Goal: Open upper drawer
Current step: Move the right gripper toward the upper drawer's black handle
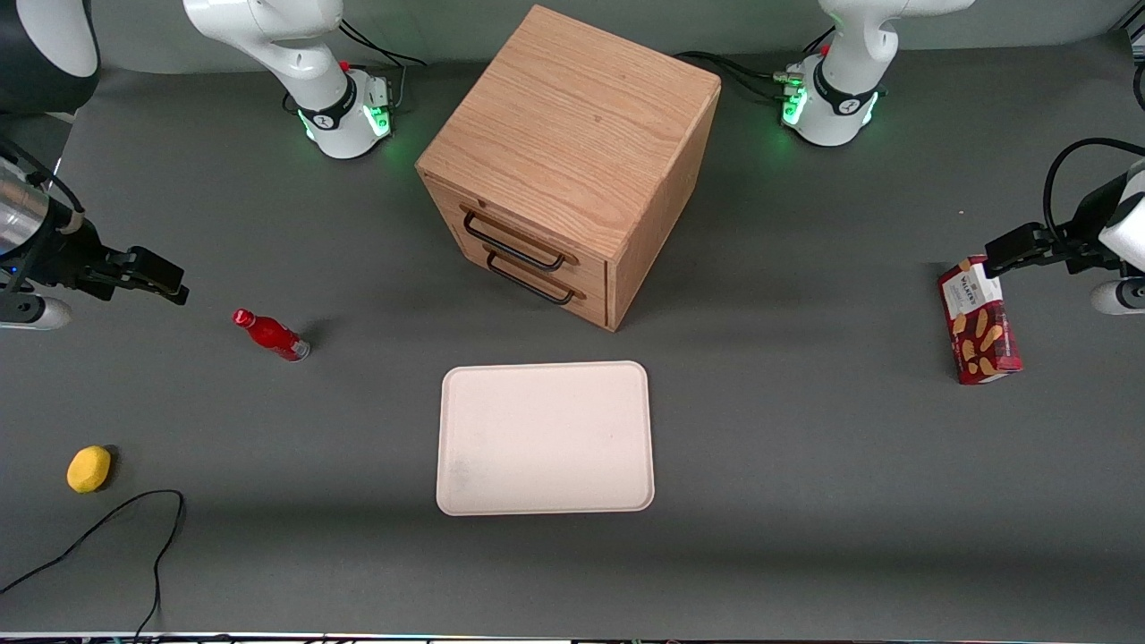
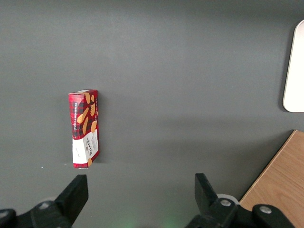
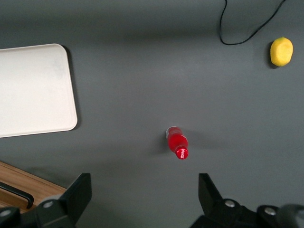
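The light-oak cabinet [image 1: 572, 134] stands in the middle of the table, its front turned toward the working arm's end. Its upper drawer [image 1: 490, 221] is pushed in flush, with a long black bar handle [image 1: 514, 240]. The matching lower drawer [image 1: 581, 305] sits just below it, also closed. My gripper [image 1: 170, 284] hovers over the table at the working arm's end, well apart from the cabinet. It is open [image 3: 142, 187] with nothing between its fingers. A corner of the cabinet [image 3: 28, 183] and a piece of black handle [image 3: 19, 194] show in the right wrist view.
A red bottle [image 1: 271, 334] stands on the table close to the gripper. A yellow lemon [image 1: 89, 469] and a black cable [image 1: 116, 528] lie nearer the front camera. A white tray [image 1: 546, 438] lies in front of the cabinet. A cookie box [image 1: 979, 320] lies at the parked arm's end.
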Action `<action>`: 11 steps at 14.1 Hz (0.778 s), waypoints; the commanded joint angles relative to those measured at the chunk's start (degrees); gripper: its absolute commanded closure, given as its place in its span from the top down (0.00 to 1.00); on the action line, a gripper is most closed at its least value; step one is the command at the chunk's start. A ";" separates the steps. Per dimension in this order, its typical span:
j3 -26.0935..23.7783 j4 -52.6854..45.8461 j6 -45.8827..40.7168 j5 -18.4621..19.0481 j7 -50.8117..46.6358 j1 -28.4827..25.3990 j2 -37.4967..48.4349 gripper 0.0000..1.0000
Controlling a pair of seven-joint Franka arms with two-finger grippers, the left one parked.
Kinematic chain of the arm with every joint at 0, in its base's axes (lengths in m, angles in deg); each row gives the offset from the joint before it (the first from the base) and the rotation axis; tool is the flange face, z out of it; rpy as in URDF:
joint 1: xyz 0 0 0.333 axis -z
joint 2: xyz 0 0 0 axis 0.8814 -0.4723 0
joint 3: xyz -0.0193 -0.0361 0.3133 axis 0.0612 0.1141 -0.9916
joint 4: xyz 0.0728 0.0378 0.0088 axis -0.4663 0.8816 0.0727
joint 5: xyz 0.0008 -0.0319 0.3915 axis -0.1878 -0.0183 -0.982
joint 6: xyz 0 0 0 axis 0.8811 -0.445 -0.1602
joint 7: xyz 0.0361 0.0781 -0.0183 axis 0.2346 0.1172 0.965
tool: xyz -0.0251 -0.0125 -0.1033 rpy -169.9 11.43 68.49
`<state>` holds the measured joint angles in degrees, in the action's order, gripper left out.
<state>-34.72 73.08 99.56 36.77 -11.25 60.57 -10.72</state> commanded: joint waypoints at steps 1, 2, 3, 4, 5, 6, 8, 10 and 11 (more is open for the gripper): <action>0.47 1.05 -0.57 -1.08 -0.14 0.01 1.17 1.00; 0.47 0.62 -0.49 -1.16 -0.14 0.01 1.08 1.00; 0.38 0.35 -0.49 -1.25 -0.05 0.01 0.99 1.00; 0.38 0.35 -0.14 -1.86 -0.05 0.01 0.73 1.00; -0.06 0.26 0.30 -3.87 -0.14 -0.25 0.03 1.00; -0.58 0.26 0.56 -6.67 -0.14 -0.69 -0.85 1.00; -4.52 0.26 2.32 -9.16 0.04 -1.13 -2.25 1.00; -8.91 -0.44 3.29 -9.25 0.21 -1.13 -3.75 1.00; -11.98 -1.66 3.29 -9.16 0.22 -1.13 -4.71 1.00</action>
<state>-42.49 73.12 102.10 28.74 -11.26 59.57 -13.73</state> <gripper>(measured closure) 0.000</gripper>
